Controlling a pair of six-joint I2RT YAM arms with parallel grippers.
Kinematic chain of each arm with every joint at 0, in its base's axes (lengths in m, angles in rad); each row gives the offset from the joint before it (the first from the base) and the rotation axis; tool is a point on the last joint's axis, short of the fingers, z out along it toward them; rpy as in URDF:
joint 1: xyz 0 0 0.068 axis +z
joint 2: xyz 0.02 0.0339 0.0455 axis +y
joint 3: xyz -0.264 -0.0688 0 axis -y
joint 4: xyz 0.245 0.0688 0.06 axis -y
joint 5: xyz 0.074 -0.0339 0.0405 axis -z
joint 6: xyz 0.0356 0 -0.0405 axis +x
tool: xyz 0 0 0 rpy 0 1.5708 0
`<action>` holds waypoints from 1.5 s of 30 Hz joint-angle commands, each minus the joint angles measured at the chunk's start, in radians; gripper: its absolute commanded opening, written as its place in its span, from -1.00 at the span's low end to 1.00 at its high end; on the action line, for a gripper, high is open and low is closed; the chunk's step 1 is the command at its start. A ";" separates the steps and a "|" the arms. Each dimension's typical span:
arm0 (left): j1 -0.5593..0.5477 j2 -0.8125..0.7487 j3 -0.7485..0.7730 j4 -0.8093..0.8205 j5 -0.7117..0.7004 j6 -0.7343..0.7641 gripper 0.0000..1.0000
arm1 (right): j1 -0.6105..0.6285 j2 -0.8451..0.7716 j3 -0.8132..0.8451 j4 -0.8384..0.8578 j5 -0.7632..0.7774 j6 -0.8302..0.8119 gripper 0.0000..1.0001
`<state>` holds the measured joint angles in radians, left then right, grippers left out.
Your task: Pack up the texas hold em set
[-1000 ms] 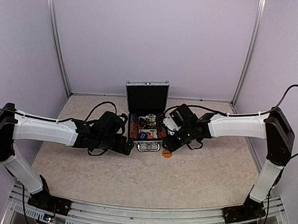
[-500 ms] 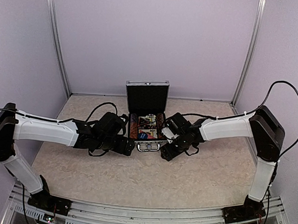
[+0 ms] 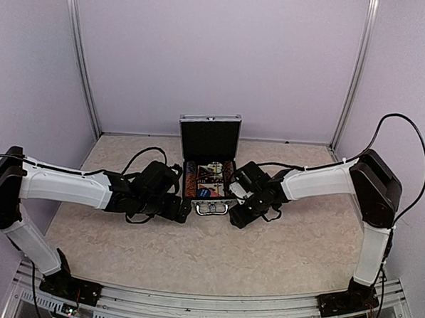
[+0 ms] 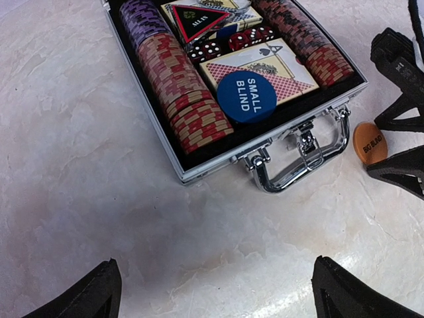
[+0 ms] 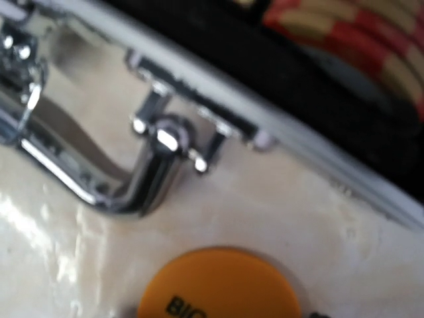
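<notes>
The open case [image 4: 173, 154] of the hold'em set sits on the pale marbled tabletop [image 4: 86, 172] between the two arms, near the back wall. Its black-lined lid [image 3: 209, 139] stands upright and its metal handle [image 4: 299, 158] lies flat towards the arms.

Rows of red-and-tan chips [image 4: 184, 89] fill the left side of the case, with purple chips [image 4: 142, 16] behind them and another chip row [image 4: 306, 41] down the right side. In the middle lies a card deck [image 4: 268, 66] with a red back. A blue round button [image 4: 246, 97] marked SMALL BLIND rests on its near end. Behind it are dark red dice [image 4: 228, 45] and a red triangle [image 4: 198, 20] marked ALL IN.

The left gripper [image 3: 184, 209] hovers low just left of the case's front corner. Its jaws are spread wide and hold nothing, with both black fingertips [image 4: 89, 295] at the bottom corners of the wrist view.

The right gripper [image 3: 236, 217] is down at the tabletop just right of the handle. An orange round button [image 4: 370, 143] marked BIG BLIND lies flat on the tabletop outside the case, beside the handle. The right jaws stand partly apart with one finger [image 4: 401, 73] on either side of this button. Whether they touch it cannot be told. The right wrist view shows the button close below the handle's hinge and the case's front rim.
</notes>
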<state>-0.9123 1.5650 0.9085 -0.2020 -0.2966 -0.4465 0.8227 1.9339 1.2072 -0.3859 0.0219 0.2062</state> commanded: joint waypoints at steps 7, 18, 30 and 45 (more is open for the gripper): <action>-0.008 -0.009 -0.014 0.018 -0.016 -0.009 0.98 | -0.004 0.046 0.005 0.000 -0.020 0.005 -0.05; -0.008 0.004 -0.010 0.023 -0.013 -0.008 0.98 | 0.007 -0.044 0.003 -0.012 -0.004 -0.007 -0.13; -0.008 0.026 0.005 0.023 -0.003 -0.008 0.98 | 0.012 -0.102 0.005 -0.019 0.003 -0.004 -0.15; -0.009 0.033 0.007 0.020 -0.002 -0.009 0.98 | 0.015 -0.108 0.005 -0.017 0.000 -0.002 -0.14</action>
<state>-0.9123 1.5875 0.9035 -0.1921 -0.2958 -0.4484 0.8249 1.8545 1.2163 -0.3992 0.0196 0.2028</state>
